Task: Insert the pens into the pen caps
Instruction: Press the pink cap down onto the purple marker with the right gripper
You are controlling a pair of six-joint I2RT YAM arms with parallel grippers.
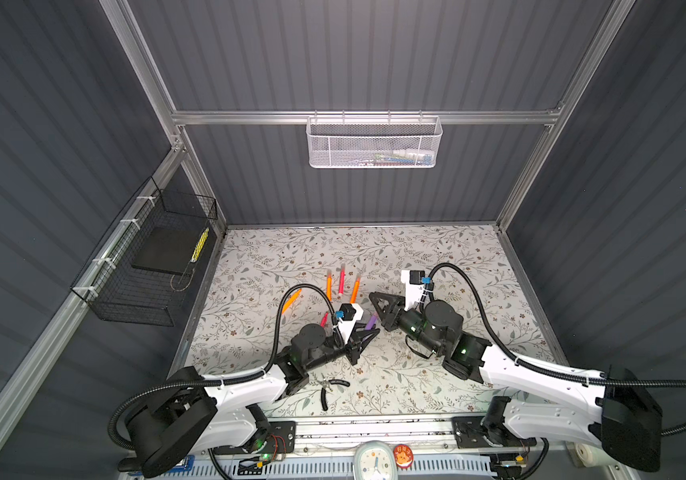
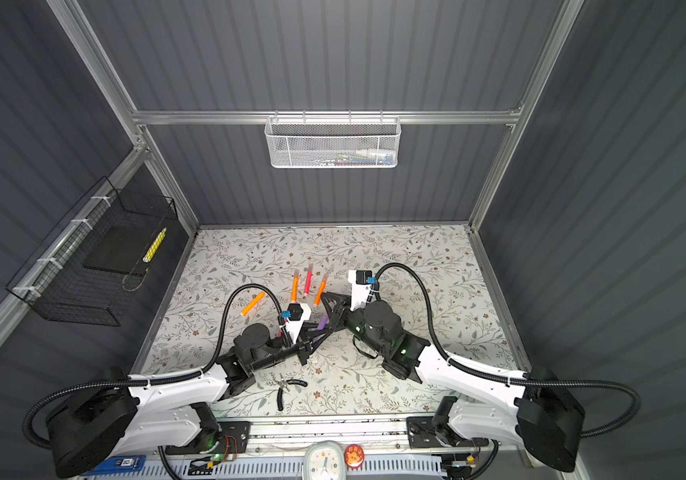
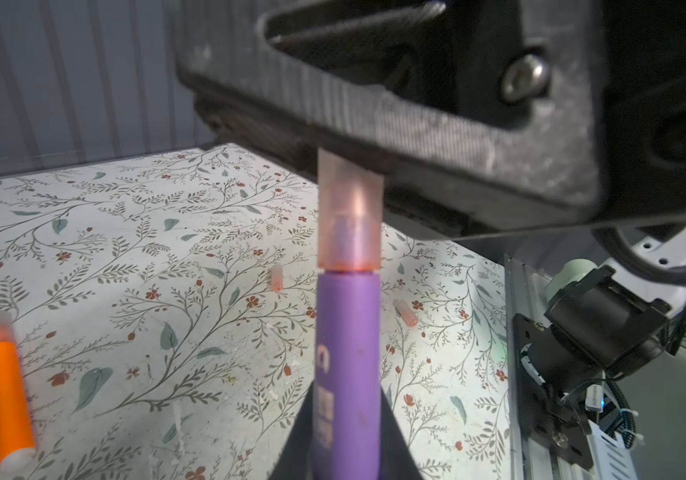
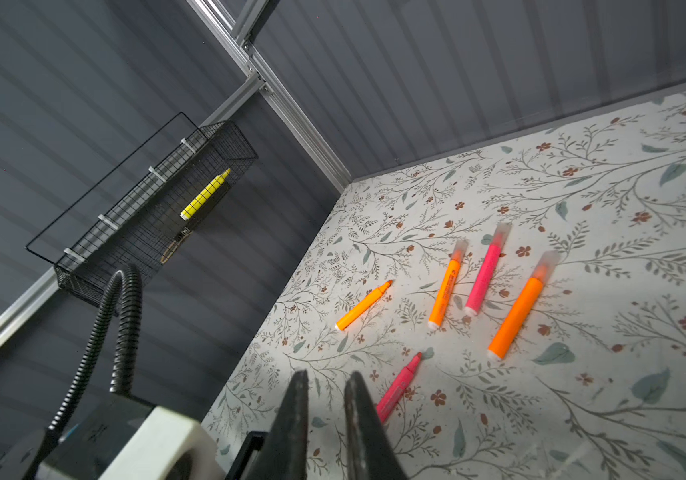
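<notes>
Tabletop pens (image 4: 482,276): five (two uncapped); left tool (image 1: 368,332) grips purple pen (image 3: 347,353); right tool (image 4: 326,378) slightly open.

One floral-patterned white tabletop (image 1: 457,257), leaf-and-blossom print, evenly lit. Dark grey ribbed wall panels (image 1: 374,54) enclosed it behind and on both sides, framed by silver aluminium rails (image 1: 250,117). A white perforated-metal basket (image 1: 374,145) hung above its far edge. A black wire basket (image 1: 146,286) hung beside its left edge.
</notes>
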